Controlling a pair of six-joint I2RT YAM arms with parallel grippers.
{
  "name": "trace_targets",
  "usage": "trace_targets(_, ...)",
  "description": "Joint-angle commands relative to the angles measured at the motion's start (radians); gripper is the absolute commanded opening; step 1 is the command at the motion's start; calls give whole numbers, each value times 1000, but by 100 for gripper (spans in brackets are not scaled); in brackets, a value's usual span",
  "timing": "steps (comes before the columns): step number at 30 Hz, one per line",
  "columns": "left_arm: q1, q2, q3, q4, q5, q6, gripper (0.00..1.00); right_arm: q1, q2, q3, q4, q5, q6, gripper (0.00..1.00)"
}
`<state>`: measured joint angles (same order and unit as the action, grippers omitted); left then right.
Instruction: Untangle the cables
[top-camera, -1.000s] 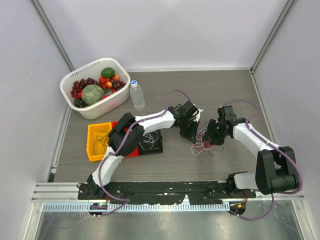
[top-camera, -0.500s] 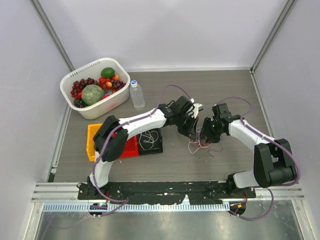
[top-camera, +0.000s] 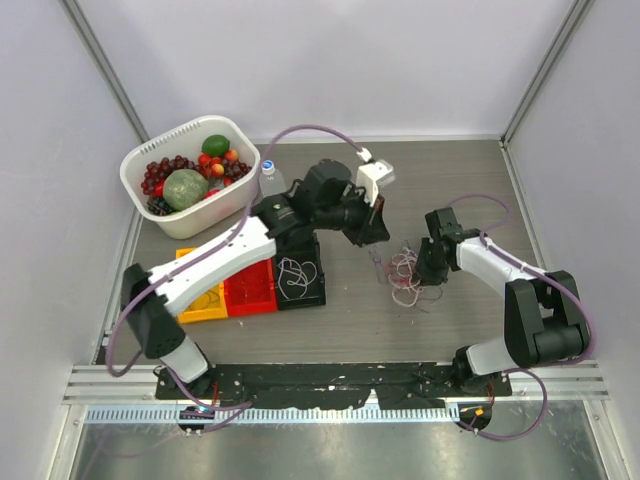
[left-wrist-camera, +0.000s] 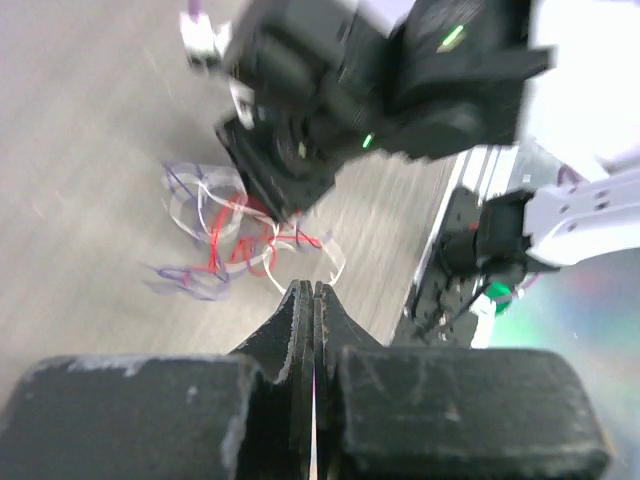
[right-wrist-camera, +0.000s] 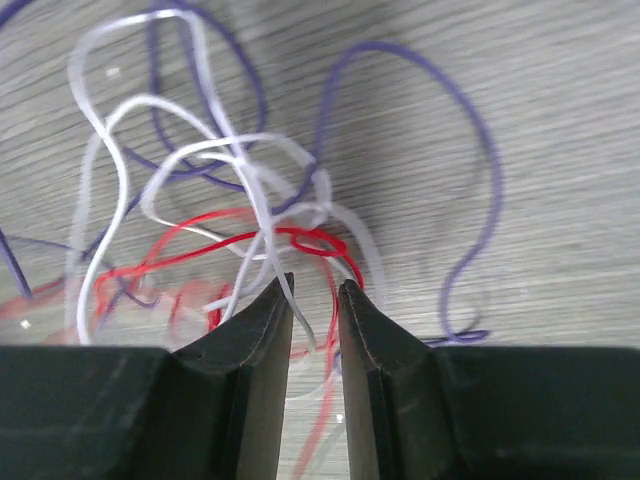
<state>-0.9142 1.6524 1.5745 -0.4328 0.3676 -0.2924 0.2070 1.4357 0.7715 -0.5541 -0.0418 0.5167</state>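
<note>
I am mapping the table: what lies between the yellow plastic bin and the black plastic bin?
A red rectangular plastic bin, visible in the top view.

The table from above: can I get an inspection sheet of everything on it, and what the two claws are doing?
Surface: grey wood-grain table.
Job's things: tangle of thin cables, red, white and purple, knotted together right of centre.
Clutter: white basket of fruit, water bottle, yellow bin, red bin, black bin with a white cord in it.
Grippers: left gripper shut, held above and apart from the tangle; right gripper down at the tangle, jaws a narrow gap apart with strands between.
Cables: mauve hoses run along both arms.
Surroundings: pale walls; metal rail at the near edge.
</note>
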Motion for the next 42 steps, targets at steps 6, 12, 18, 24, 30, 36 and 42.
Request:
trace_targets(6, 0, -244, 272, 227, -191, 219, 0, -81, -44, -26, -47, 164, 14, 38)
trace_targets(12, 0, -171, 424, 122, -242, 198, 0, -86, -43, 3, -52, 63, -12, 46)
trace_targets(18, 5, -83, 294, 33, -265, 40, 42, -87, -116, 60, -138, 57, -27, 56)
trace_targets(24, 9, 111, 229, -102, -118, -96, 62, -86, -182, 74, -184, -23, -53, 57)
trace_targets(30, 9, 256, 124, -23, 22, -96, 63, -86, -192, 61, -171, -107, -72, 59)
trace_targets(36, 3, 411, 156, 2, 28, -177, 59, -84, -182, 55, -168, -121, -72, 59)
trace_targets(42, -9, 504, 199, -12, 53, -228, 63, -84, -158, 51, -159, -155, -83, 59)
